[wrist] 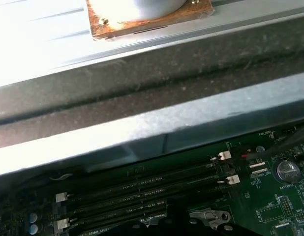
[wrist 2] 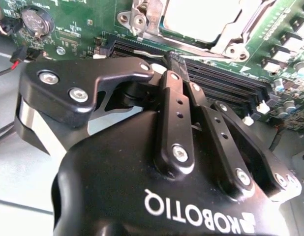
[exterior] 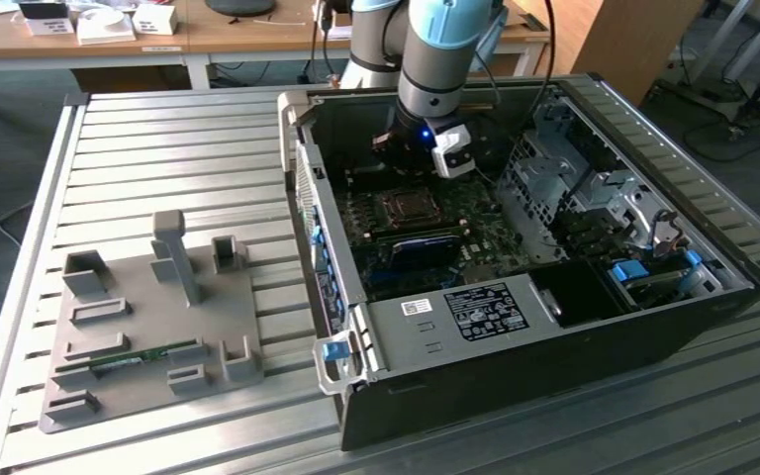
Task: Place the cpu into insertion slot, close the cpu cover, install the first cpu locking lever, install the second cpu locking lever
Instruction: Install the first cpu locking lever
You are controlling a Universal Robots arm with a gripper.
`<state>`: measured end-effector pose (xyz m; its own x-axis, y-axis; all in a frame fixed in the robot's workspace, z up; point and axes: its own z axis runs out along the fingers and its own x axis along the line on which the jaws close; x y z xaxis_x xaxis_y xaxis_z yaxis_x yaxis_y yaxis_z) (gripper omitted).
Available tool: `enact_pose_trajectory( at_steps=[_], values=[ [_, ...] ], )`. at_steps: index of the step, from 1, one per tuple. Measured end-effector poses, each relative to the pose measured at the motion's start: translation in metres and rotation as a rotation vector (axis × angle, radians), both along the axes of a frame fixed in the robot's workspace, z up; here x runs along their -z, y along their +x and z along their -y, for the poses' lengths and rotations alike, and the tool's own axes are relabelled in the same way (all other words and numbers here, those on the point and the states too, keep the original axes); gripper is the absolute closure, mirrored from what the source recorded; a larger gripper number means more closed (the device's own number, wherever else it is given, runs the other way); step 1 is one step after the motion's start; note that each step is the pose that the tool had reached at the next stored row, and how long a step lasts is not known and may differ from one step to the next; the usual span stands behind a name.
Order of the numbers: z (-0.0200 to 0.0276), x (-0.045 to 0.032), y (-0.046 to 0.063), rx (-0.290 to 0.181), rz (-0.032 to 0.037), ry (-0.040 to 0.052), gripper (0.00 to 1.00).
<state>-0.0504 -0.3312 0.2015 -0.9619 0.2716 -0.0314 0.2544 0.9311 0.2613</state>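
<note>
Black steel surrounds your work: in the exterior view the computer case [exterior: 525,327] lies open on the slatted metal table [exterior: 155,148], and the arm reaches down into it with the gripper [exterior: 414,163] hanging just above the motherboard. The insertion slot [exterior: 411,207] sits directly beneath the wrist, slightly toward the case's near side. A grey fixture plate [exterior: 142,327] lies well apart on the exterior view's left, with a green memory stick [exterior: 130,359] resting in it.

In the second wrist view the gripper [wrist 2: 174,61] has its fingers [wrist 2: 176,108] pressed together, clenched on nothing you can make out. The tips hover over the long memory slots [wrist 2: 216,78]. Just beyond them lies the socket, where the pale cpu [wrist 2: 201,19] sits seated inside the silvery cpu cover [wrist 2: 157,22], apparently already down around it.

In the first wrist view you see the memory slots [wrist: 142,189] running lengthwise beside the case wall [wrist: 152,128], with a coin cell battery [wrist: 285,171] near one end.
</note>
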Motion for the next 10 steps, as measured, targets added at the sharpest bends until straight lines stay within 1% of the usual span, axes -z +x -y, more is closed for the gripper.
enact_pose_trajectory(
  at_steps=[3,7,10],
  values=[
    [-0.001,0.0,0.0,0.014,0.0,0.0,0.89],
    [-0.003,0.0,-0.0001,0.021,0.0,0.0001,0.89],
    [-0.0033,0.0,-0.0002,0.027,0.0,0.0001,0.89]
  ],
)
